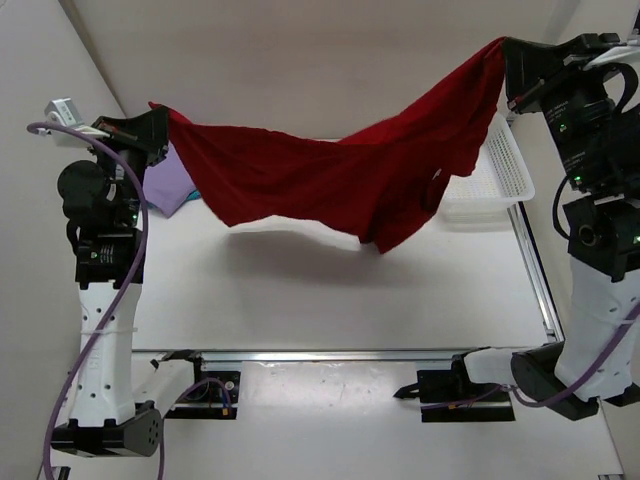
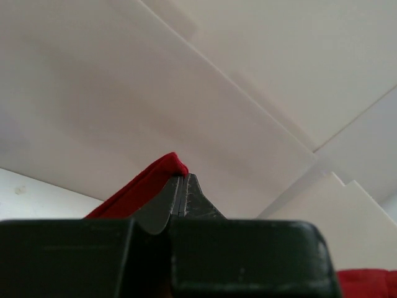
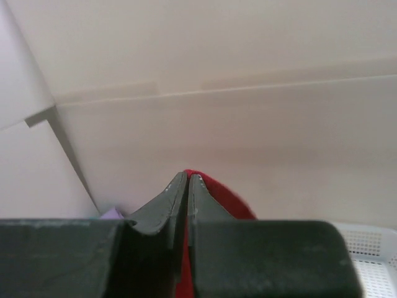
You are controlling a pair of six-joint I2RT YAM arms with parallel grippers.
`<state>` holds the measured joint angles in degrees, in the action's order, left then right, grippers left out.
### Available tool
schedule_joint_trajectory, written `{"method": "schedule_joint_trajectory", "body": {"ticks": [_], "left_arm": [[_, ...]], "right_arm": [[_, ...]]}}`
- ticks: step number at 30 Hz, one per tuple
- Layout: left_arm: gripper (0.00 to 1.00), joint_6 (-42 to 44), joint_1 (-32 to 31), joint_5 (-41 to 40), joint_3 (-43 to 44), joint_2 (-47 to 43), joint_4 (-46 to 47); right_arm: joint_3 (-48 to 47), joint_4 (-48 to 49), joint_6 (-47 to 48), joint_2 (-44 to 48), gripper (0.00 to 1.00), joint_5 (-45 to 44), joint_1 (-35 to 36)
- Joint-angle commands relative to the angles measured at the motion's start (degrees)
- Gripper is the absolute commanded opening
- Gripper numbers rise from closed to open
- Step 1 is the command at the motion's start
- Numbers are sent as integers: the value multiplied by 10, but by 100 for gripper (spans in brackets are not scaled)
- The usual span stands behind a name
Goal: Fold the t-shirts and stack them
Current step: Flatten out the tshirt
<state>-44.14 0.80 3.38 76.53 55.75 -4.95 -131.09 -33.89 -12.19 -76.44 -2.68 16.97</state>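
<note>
Above tabletop (image 1: 330, 300): red shirt (image 1: 330, 170) strung aloft, sagging mid-span, likely spread for laying flat | far right: basket (image 1: 500, 170) | far left: lavender shirt (image 1: 168, 185), folded | left gripper (image 2: 184, 186): pinching one red edge | right gripper (image 3: 187, 186): pinching the other, higher
</note>
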Motion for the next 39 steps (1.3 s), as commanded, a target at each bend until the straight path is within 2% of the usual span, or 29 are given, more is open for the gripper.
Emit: {"method": "schedule_joint_trajectory", "body": {"ticks": [1, 4, 8, 9, 11, 14, 16, 18, 21, 23, 26, 29, 32, 36, 37, 39], "left_arm": [[0, 62, -26, -56, 43, 8, -72], [0, 75, -29, -59, 26, 18, -64], [0, 50, -9, -36, -65, 57, -15], [0, 44, 16, -26, -90, 79, 1], [0, 43, 13, -25, -112, 120, 20], [0, 46, 2, -19, -97, 238, 34], [0, 33, 13, -1, -49, 289, 44], [0, -1, 20, 22, -4, 321, 71], [0, -13, 32, 37, 116, 370, 63], [0, -24, 50, 51, 205, 391, 60], [0, -53, 72, 69, 275, 409, 74], [0, -48, 79, 60, 317, 411, 70], [0, -55, 98, 73, 281, 387, 100], [0, -44, 106, 39, 146, 313, 150], [0, -35, 107, 35, 127, 290, 151], [0, -16, 112, 30, 40, 255, 158]], "right_arm": [[15, -36, -15, -53, 0, 128, -70], [14, -31, -14, -104, 0, 181, -105], [1, -52, 5, -217, 0, 220, -113], [-13, -64, 8, -254, 0, 208, -108], [-39, -77, 24, -316, 0, 192, -109], [-85, -68, 12, -394, 0, 193, -119], [-125, -32, -1, -440, 0, 199, -127], [-155, 24, -41, -448, 0, 210, -136], [-157, 145, -81, -429, 0, 225, -156], [-150, 236, -95, -394, 0, 219, -166], [-148, 315, -108, -359, 0, 203, -183], [-161, 334, -124, -341, 0, 227, -213], [-153, 276, -117, -317, 0, 262, -236], [-32, 190, -43, -252, 0, 238, -222], [44, 198, -37, -234, 0, 239, -220], [258, 235, -22, -145, 0, 194, -212]]}}
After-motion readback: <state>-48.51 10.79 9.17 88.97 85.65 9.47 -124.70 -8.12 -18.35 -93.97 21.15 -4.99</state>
